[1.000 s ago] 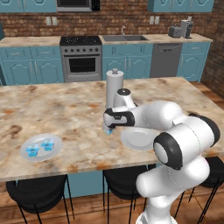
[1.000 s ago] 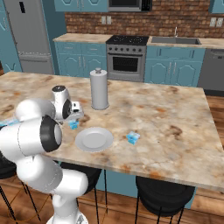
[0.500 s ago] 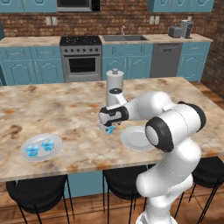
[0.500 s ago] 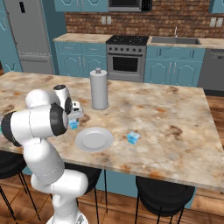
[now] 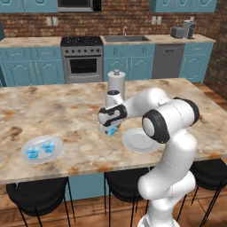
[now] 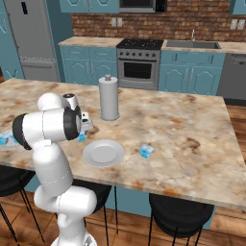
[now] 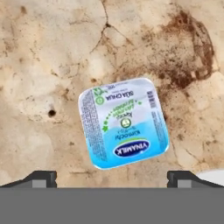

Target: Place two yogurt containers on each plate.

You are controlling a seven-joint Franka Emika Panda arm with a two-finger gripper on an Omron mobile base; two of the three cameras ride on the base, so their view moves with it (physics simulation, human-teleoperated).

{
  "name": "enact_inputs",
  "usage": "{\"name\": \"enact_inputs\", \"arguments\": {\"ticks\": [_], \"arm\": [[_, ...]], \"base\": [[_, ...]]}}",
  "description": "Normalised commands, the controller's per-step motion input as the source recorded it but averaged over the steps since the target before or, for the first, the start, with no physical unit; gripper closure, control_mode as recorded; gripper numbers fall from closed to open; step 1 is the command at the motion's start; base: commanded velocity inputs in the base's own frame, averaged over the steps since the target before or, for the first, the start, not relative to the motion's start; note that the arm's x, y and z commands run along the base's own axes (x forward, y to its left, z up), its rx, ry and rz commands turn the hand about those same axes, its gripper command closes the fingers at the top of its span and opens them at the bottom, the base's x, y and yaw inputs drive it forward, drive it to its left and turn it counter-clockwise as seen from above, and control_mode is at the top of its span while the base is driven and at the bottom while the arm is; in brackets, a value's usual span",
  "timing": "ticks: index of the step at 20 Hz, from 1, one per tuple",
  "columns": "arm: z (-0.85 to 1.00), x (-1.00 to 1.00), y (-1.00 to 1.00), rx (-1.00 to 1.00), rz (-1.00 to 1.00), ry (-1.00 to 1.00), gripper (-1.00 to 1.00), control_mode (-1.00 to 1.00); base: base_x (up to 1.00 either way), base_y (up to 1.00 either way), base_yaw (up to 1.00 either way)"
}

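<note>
on left plate [image 5: 27,157]: two yogurt cups [image 5: 40,148]; right plate [image 5: 135,142] bare.

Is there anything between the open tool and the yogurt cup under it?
Nothing visible. In the hand view the yogurt cup lies alone on the bare counter, between the two fingertips of the open tool, with only marble around it.

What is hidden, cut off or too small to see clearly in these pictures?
- Left plate in the right base view: cut off by the left edge and hidden behind the arm.
- Yogurt container under the tool: in the left base view the gripper covers part of it.
- Lid print: the small text is too blurred to read in the hand view.
- Empty plate: its right rim sits behind the arm in the left base view.
</note>
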Motion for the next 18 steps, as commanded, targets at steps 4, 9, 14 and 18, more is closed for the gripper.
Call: {"name": "enact_inputs", "arguments": {"ticks": [4, 9, 14, 18], "arm": [[-0.21, 0.22, 0.0, 0.0, 0.0, 0.06, -1.0, -1.0], [-0.21, 0.2, 0.02, 0.0, 0.0, 0.07, -1.0, -1.0], [-0.14, 0.23, 0.02, 0.0, 0.0, 0.06, -1.0, -1.0], [-0.12, 0.14, 0.16, -0.01, 0.0, 0.04, -1.0, -1.0]], "base": [[0.0, 0.0, 0.0], [0.0, 0.0, 0.0], [0.0, 0.0, 0.0], [0.0, 0.0, 0.0]]}}
